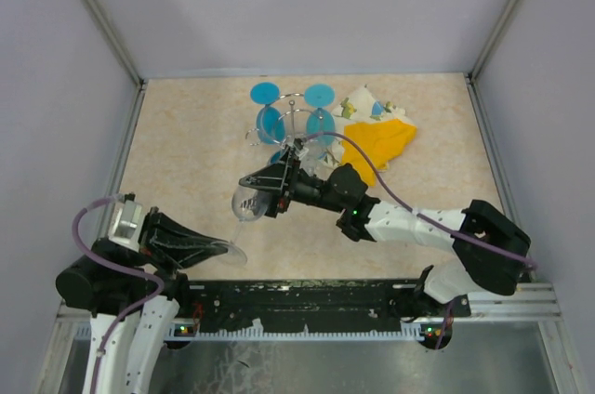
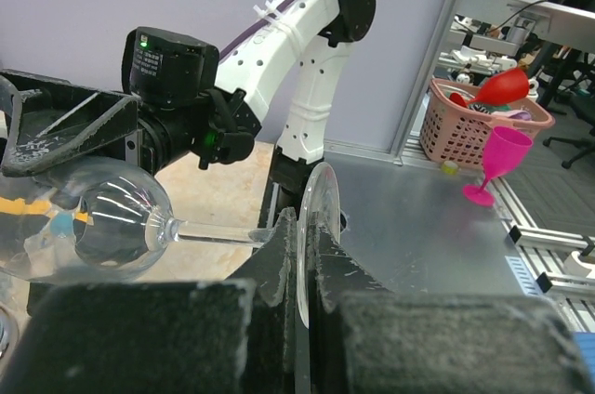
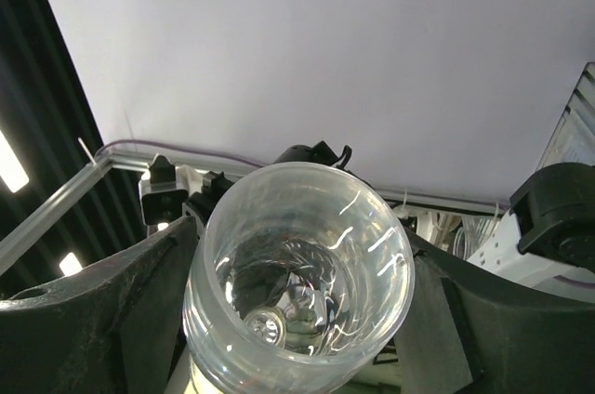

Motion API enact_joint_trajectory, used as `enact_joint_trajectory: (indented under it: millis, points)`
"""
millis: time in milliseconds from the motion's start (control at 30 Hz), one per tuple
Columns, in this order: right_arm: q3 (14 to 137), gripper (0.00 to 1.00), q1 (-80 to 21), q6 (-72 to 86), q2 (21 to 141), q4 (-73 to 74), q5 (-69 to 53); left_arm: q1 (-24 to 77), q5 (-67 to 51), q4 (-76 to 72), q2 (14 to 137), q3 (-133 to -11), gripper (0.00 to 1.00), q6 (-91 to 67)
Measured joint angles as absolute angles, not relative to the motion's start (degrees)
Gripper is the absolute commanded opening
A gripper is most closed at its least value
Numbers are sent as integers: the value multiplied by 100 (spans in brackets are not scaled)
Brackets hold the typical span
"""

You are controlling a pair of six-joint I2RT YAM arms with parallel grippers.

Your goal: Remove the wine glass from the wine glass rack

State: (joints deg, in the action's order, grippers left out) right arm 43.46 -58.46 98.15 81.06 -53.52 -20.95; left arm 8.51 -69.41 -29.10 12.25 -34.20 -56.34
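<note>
A clear wine glass (image 1: 245,204) hangs in the air between both grippers, lying sideways, in front of the wine glass rack (image 1: 292,123). My right gripper (image 1: 253,194) is closing on its bowl; in the right wrist view the bowl (image 3: 297,273) fills the gap between the fingers (image 3: 102,310), mouth toward the camera. My left gripper (image 1: 221,246) is shut on the glass's round foot (image 2: 316,227); the stem (image 2: 218,234) runs toward my right gripper to the bowl (image 2: 102,227). The chrome rack stands at the back centre with blue glasses (image 1: 266,94) hanging on it.
A yellow cloth (image 1: 377,143) and a white patterned cloth (image 1: 365,103) lie right of the rack. Grey walls enclose the table on three sides. Beyond the table, a pink basket (image 2: 479,124) and a pink glass (image 2: 498,160) stand on a metal bench.
</note>
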Motion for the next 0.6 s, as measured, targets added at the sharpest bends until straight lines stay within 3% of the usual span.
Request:
enact_joint_trajectory:
  millis: [267, 433, 600]
  points:
    - [4346, 67, -5828, 9819, 8119, -5266, -1918, 864, -6904, -2539, 1225, -3422, 0, -5234]
    - [4353, 82, -5826, 9808, 8119, -5227, -1859, 864, -6904, -2438, 1225, -3422, 0, -5109]
    - [4372, 89, -5828, 9684, 8119, -5098, -1925, 862, -6906, -2314, 1256, -3415, 0, -5052]
